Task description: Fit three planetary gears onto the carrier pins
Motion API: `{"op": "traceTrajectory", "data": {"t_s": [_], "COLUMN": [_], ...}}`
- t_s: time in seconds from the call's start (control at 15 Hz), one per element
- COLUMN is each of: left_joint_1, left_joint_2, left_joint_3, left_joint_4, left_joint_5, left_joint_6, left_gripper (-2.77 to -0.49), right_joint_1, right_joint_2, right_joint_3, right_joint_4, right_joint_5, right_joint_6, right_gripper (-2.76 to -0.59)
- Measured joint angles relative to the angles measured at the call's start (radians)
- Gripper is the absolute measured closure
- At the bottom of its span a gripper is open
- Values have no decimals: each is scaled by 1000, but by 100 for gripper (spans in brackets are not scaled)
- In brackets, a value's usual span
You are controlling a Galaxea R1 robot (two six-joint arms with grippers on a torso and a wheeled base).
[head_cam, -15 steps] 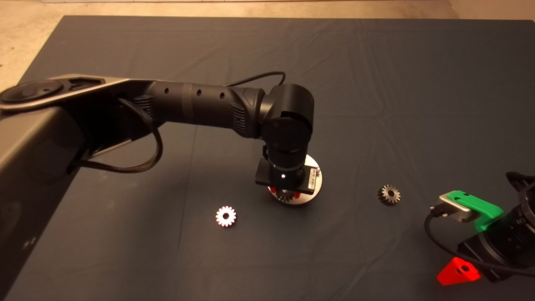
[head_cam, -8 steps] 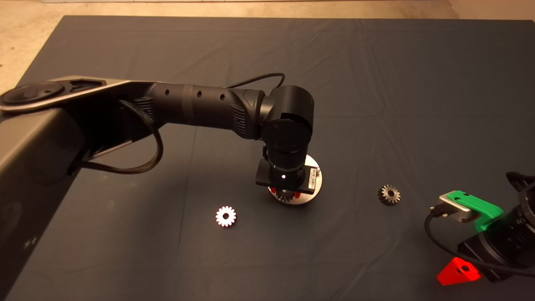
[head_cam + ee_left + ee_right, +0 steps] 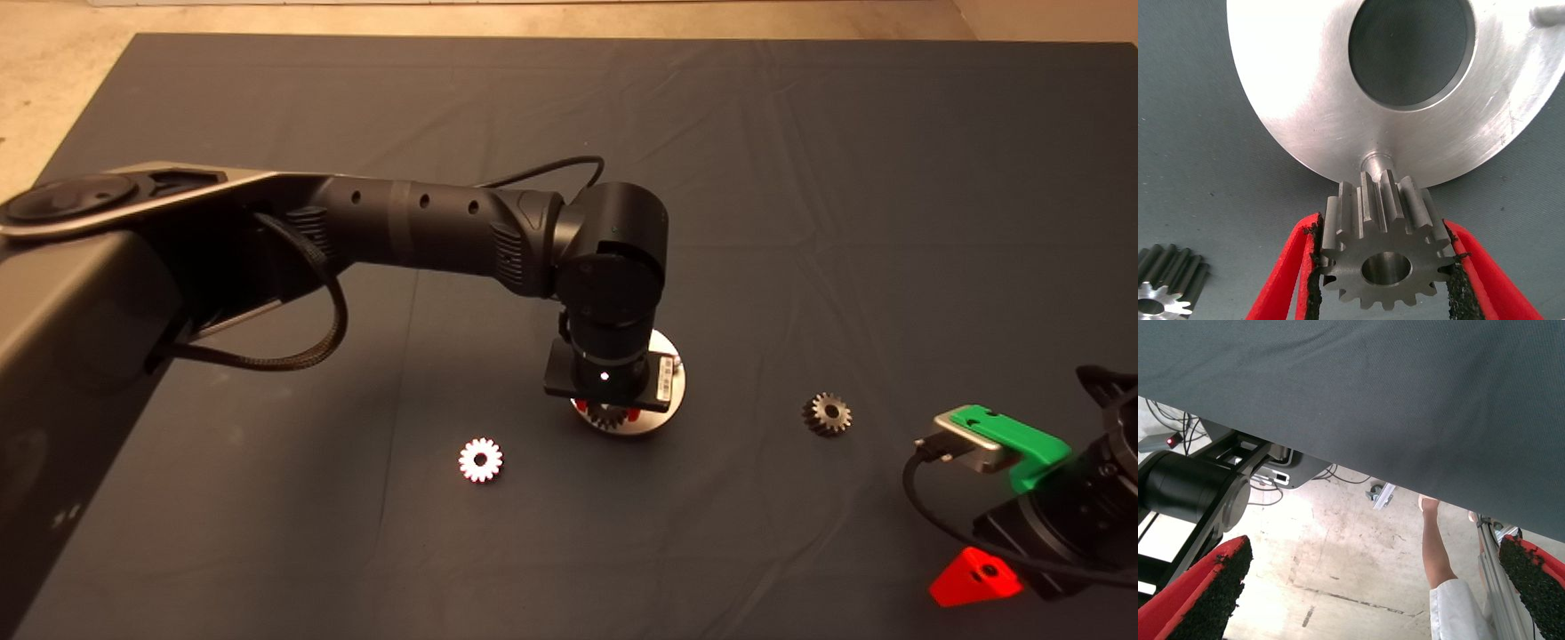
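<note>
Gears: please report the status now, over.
Left gripper shut on one gear, just above a pin on the disc. Right gripper parked, open. Two gears wait on mat. Nothing blocks.

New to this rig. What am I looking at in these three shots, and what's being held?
It is a two-armed robot at a table with a dark mat. The head view looks down from above; the other two come from cameras on each wrist. The left gripper holds one small gear between its red fingers, over the shiny round carrier disc, close to one of its pins. Two more gears lie loose on the mat, a bright one and a dark one. The right gripper waits open at the lower right edge; its camera shows the floor and a person's leg.
</note>
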Motion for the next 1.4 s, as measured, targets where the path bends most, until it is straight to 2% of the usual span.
{"op": "traceTrajectory", "data": {"t_s": [0.13,0.8,1.4], "left_joint_1": [6,3,0], "left_joint_2": [0,8,8], "left_joint_3": [-1,-50,-57], "left_joint_4": [-1,-9,-9], "left_joint_5": [0,-1,-3], "left_joint_6": [-11,-14,-14], "left_gripper": [-100,-100,-100], "right_joint_1": [0,0,0], "right_joint_2": [0,0,0], "right_joint_3": [0,0,0], "right_joint_4": [0,10,11], "right_joint_5": [0,0,0], "right_joint_6": [0,0,0], "right_gripper": [-275,-275,-275]}}
